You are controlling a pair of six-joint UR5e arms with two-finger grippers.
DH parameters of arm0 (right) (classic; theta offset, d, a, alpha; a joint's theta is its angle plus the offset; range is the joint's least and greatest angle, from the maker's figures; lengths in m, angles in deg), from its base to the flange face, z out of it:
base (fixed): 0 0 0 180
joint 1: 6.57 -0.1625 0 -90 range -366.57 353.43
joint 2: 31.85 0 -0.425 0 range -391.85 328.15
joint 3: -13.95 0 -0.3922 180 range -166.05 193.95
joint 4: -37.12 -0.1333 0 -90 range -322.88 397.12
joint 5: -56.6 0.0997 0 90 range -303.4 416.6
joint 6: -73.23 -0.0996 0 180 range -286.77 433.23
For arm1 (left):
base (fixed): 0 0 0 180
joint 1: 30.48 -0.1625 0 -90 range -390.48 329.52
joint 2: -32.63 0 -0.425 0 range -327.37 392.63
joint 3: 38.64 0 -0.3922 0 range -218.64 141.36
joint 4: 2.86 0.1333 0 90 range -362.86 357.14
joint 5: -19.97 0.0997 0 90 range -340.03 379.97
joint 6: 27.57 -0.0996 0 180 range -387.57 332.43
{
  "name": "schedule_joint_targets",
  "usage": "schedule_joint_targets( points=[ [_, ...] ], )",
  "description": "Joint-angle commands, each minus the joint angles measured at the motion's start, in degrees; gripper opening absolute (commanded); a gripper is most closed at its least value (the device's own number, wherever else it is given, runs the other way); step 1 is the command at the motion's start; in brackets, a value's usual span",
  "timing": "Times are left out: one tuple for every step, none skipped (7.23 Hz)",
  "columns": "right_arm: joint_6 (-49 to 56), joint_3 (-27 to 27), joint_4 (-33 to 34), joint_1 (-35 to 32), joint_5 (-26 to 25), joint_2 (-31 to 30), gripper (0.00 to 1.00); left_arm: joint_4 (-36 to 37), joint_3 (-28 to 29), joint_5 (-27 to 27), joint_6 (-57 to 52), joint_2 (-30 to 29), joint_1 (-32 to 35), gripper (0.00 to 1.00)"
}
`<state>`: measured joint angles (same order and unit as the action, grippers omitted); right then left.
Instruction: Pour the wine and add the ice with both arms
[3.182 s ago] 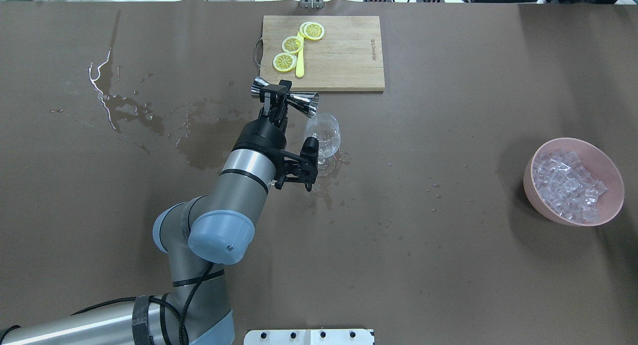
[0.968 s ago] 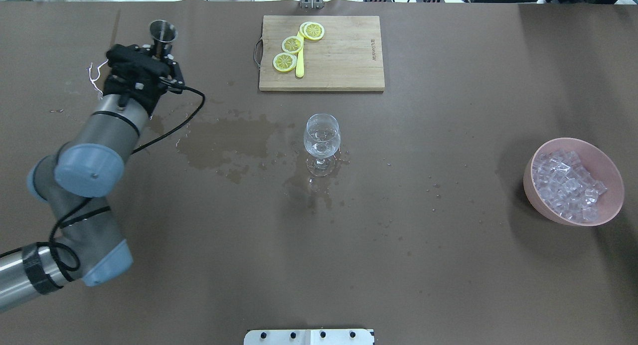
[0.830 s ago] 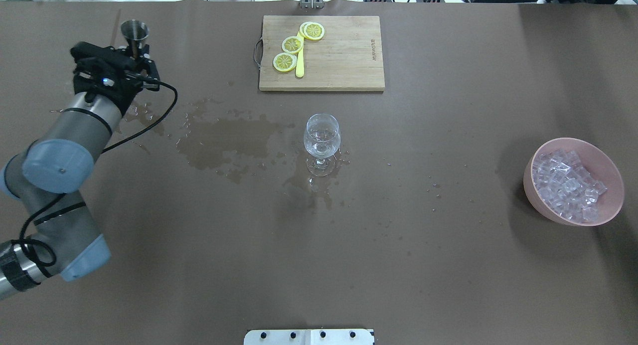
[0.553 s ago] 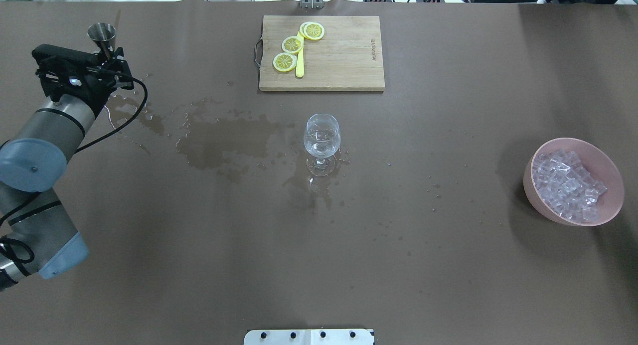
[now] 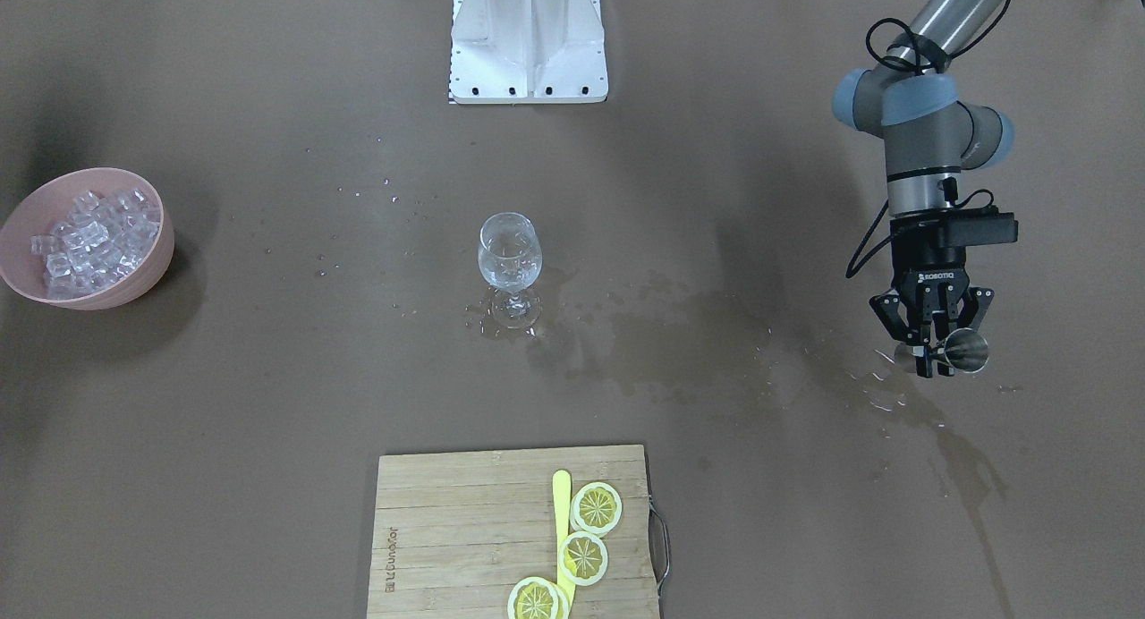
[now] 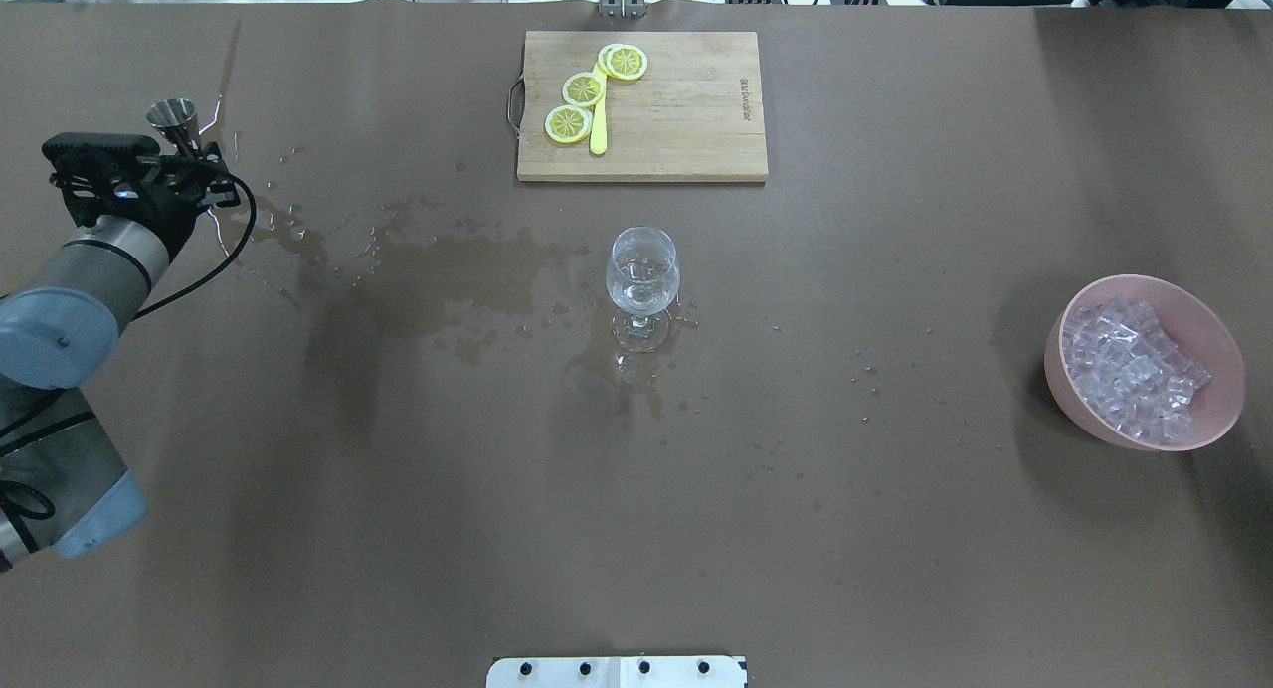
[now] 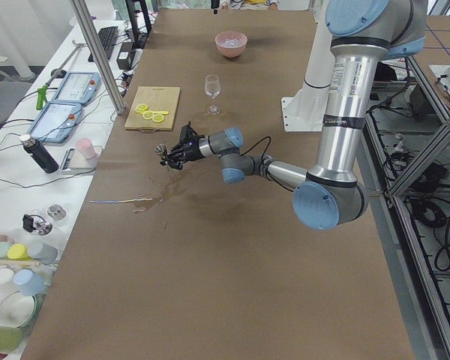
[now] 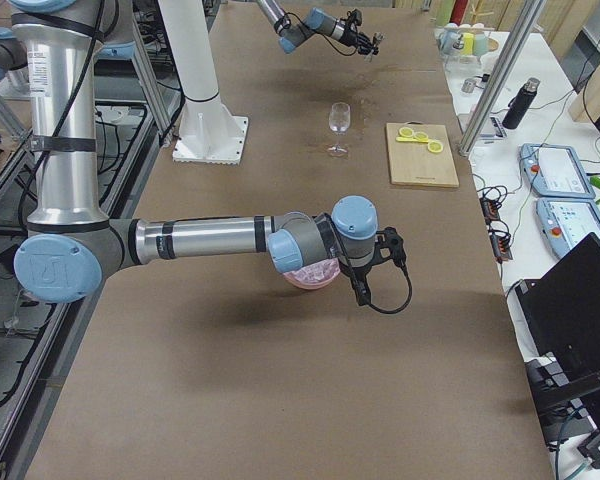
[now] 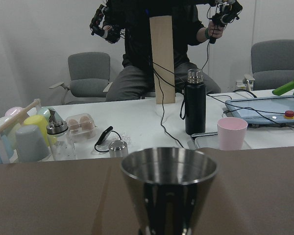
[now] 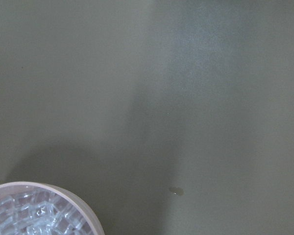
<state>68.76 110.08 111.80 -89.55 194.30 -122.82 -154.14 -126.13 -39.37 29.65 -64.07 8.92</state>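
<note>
1. The left tool (image 5: 931, 355) is pinching a steel jigger (image 5: 968, 351) at its waist, mouth up, near the left end of the counter (image 6: 398, 519).
2. The right tool (image 8: 360, 290) hangs near the pink bowl (image 6: 1114, 434) of ice (image 6: 1129, 370). Whether it is spread or pressed together, I cannot tell.
3. The wine (image 6: 642, 292) sits in the glass (image 6: 642, 251) mid-counter, well apart from both tools, with wet patches (image 6: 448, 280) beside it.

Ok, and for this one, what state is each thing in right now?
left tool: shut on the jigger.
jigger: held, mouth up.
right tool: near the pink bowl; open or shut, cannot tell.
wine glass: upright, a little wine inside.
pink bowl: upright, holding ice.
lemon slices: flat on the cutting board.
table: wet with spills.
</note>
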Motion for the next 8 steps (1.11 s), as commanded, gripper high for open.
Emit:
schedule_joint_targets(
  points=[
    [0.0,0.1,-0.1,0.0,-0.2,0.1,1.0,-6.1,1.4,-4.0,1.6,2.4,1.3,0.0],
    [0.0,0.2,-0.1,0.0,-0.2,0.1,1.0,-6.3,2.3,-4.2,5.3,2.6,1.9,0.0],
    [0.0,0.2,-0.1,0.0,-0.2,0.1,1.0,-8.1,6.7,-3.8,5.4,1.5,1.5,0.0],
    [0.0,0.2,-0.1,0.0,-0.2,0.1,1.0,-14.9,11.6,-2.7,4.9,0.7,1.4,0.0],
    [0.0,0.3,-0.1,0.1,-0.2,0.2,1.0,-16.8,14.9,-0.5,4.6,-1.1,1.3,0.0],
    [0.0,0.3,-0.1,0.1,-0.2,0.3,1.0,-16.9,15.2,-0.3,2.0,-2.4,1.5,0.0],
    [0.0,0.3,-0.1,0.1,-0.2,0.3,1.0,-16.9,16.3,1.8,1.9,-2.4,1.4,0.0],
    [0.0,0.2,-0.1,0.2,-0.3,0.3,1.0,-16.9,16.4,2.0,1.8,-2.5,1.4,0.0]
  ],
)
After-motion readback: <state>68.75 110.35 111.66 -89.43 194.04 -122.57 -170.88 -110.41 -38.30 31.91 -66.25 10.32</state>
